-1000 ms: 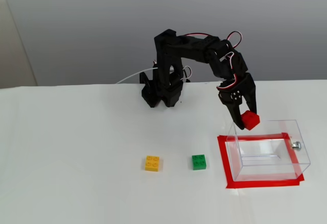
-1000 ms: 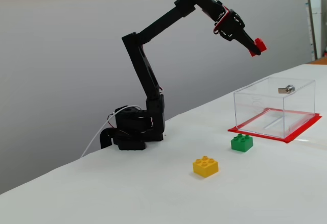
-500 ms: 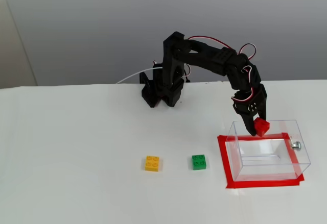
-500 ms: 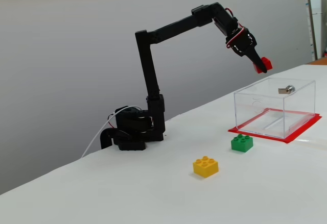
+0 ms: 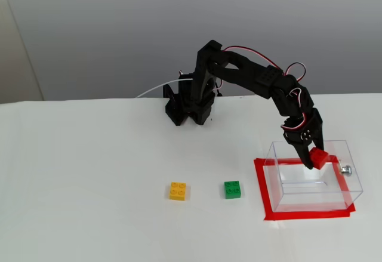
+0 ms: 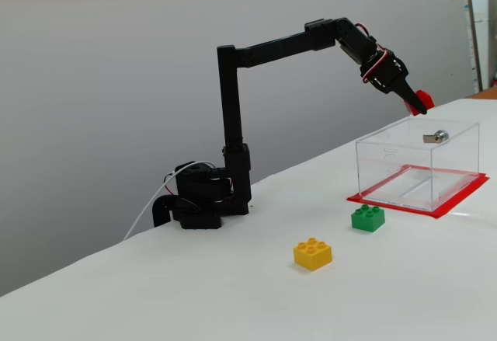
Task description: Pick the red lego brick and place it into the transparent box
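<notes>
gripper moved over transparent box, clamping red lego brick

place: lab/test bench | cues: white table, grey wall, red tape

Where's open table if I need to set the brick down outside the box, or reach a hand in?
Bare table runs left of the yellow brick and between both loose bricks and the arm's base. The front strip is free too. It is tight on the right: the green brick sits beside the transparent box, with the pincer holding the red lego brick above it.
</notes>
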Controlling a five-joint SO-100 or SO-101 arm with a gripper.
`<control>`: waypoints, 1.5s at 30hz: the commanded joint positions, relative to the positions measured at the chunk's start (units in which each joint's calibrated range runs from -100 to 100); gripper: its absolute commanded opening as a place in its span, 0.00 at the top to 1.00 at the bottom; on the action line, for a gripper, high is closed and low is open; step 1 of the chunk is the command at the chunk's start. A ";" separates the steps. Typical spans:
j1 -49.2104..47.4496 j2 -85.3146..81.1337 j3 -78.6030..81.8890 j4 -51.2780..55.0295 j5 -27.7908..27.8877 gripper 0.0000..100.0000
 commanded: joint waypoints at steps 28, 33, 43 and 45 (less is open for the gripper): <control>-2.54 0.77 -0.76 -0.80 -0.37 0.61; -2.47 0.35 -0.76 -0.89 -0.37 0.61; -0.84 -0.76 -0.85 -0.19 0.10 0.88; -0.32 -2.37 -0.76 -0.02 0.15 0.91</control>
